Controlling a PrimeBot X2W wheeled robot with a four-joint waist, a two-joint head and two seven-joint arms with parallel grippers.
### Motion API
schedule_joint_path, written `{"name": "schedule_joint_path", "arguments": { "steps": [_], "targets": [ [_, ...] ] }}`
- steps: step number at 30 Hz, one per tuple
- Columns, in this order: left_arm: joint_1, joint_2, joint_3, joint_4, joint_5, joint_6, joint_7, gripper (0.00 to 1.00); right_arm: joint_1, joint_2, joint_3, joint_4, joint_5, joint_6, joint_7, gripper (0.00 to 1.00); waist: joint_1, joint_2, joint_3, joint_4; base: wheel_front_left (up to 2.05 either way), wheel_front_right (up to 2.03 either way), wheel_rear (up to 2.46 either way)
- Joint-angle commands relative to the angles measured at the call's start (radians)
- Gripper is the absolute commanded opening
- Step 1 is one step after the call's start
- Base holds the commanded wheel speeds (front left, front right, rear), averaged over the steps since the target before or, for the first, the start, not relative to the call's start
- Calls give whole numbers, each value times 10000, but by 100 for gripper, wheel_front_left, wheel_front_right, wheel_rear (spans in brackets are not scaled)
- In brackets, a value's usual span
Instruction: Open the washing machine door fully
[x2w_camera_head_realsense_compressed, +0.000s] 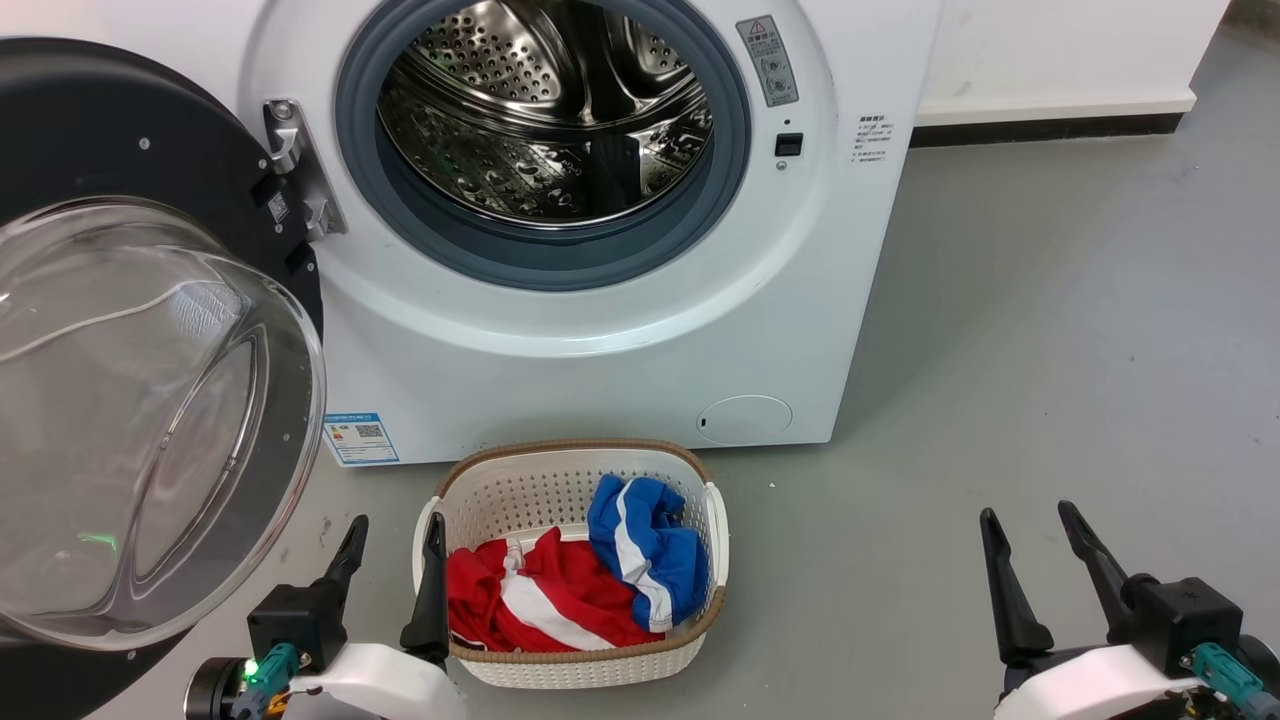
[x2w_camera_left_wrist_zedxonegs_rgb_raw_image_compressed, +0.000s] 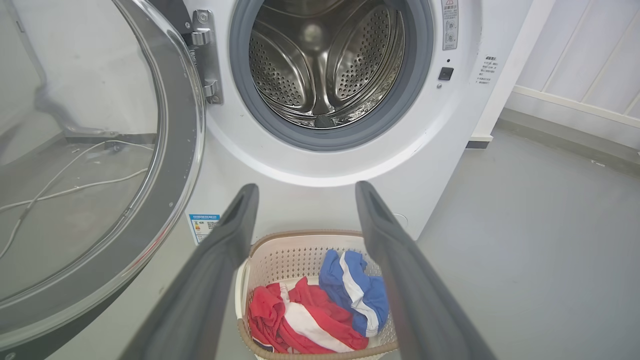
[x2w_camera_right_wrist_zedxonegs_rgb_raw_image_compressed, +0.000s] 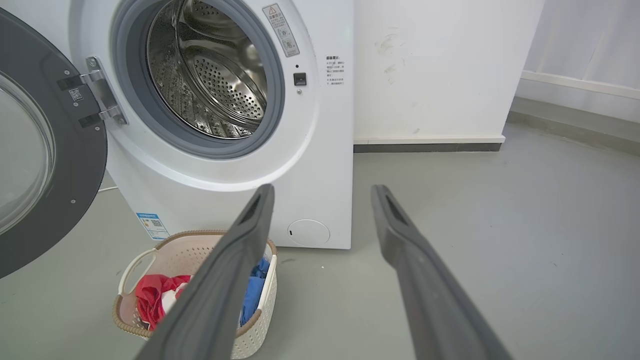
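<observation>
While the washing machine door (x2w_camera_head_realsense_compressed: 150, 400) is standing wide open at the left of the washing machine (x2w_camera_head_realsense_compressed: 600, 350), hanging from its metal hinge (x2w_camera_head_realsense_compressed: 300, 170) with the bulging glass window facing out toward the head camera, both claws are hovering above the grey floor (x2w_camera_head_realsense_compressed: 1050, 350). The left claw (x2w_camera_head_realsense_compressed: 397, 520) is holding its two dark fingers spread apart, pinching nothing, just beside the left end of the white laundry basket (x2w_camera_head_realsense_compressed: 560, 490) and near the door's lower edge. The right claw (x2w_camera_head_realsense_compressed: 1027, 510) is likewise keeping its fingers spread and empty, well apart from the basket and off to the right of the machine. The steel drum (x2w_camera_head_realsense_compressed: 545, 110) is lying fully exposed inside its grey rubber ring (x2w_camera_head_realsense_compressed: 450, 240). The basket is sitting on the floor just in front of the machine, carrying a red and white garment (x2w_camera_head_realsense_compressed: 540, 600) and a blue and white garment (x2w_camera_head_realsense_compressed: 640, 550). A blue label (x2w_camera_head_realsense_compressed: 360, 438) and a round cap (x2w_camera_head_realsense_compressed: 744, 419) are showing on the machine's lower front.
</observation>
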Motion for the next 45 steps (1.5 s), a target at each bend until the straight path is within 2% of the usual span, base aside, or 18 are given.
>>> {"name": "schedule_joint_path", "arguments": {
  "steps": [1,7,8,10,24,45],
  "targets": [
    [-96,30,-31,-37,-33,34,-58,100,54,27,-11,-30,-22,-3,-27,100,1,-1,-3,7,0,0,0],
    [-49,67,-38,-90,-58,37,-82,100,50,27,-26,-6,20,-3,-32,100,1,-1,-18,5,0,0,0],
    [12,29,-10,-26,-69,15,-40,0,18,0,-21,34,2,0,-3,0,1,-1,-18,7,0,0,0],
    [84,-31,-3,105,-129,1,-19,0,81,2,-2,166,58,0,5,0,1,-1,-17,10,0,0,0],
    [-112,-369,686,210,-2406,-493,616,0,-280,-106,-49,446,3054,0,368,0,1,-1,-3,81,0,0,0],
    [-359,-799,1579,311,-5275,-1127,1435,0,-729,-193,-170,824,6760,0,868,0,1,-1,19,193,0,0,0]
  ]
}}
